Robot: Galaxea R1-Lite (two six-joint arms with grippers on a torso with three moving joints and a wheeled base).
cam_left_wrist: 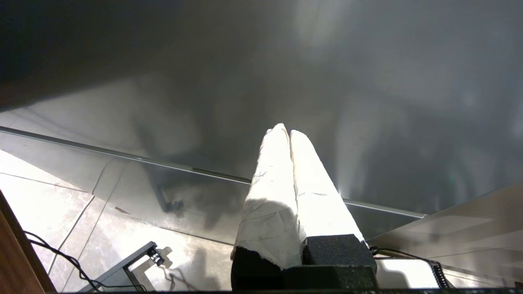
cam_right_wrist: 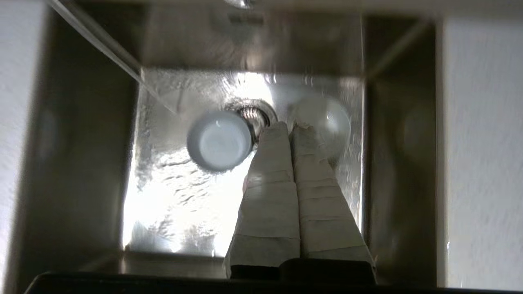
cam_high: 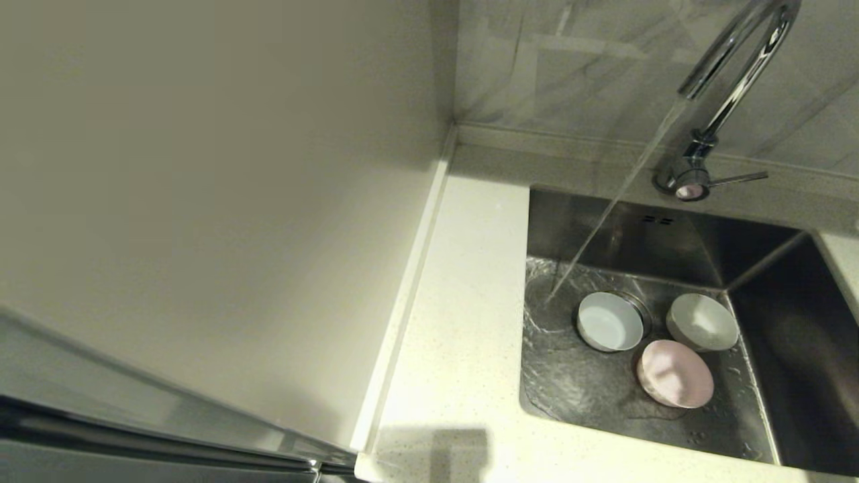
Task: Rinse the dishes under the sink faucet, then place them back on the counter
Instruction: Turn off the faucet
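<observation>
Right gripper (cam_right_wrist: 291,127) clenched empty, hung above sink (cam_high: 772,315). Three dishes lay lower right of head frame: blue-grey bowl (cam_high: 609,322) nearest stream from faucet (cam_high: 728,74), mint bowl (cam_high: 702,322), pink bowl (cam_high: 674,373). Left gripper (cam_left_wrist: 286,132) clenched, parked away; right arm nearer.

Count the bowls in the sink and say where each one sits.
3. The blue-grey bowl sits partly over the drain, nearest the water stream; the whitish-mint bowl beside it toward the sink's right wall; the pink bowl nearest the front. None looks hidden.
</observation>
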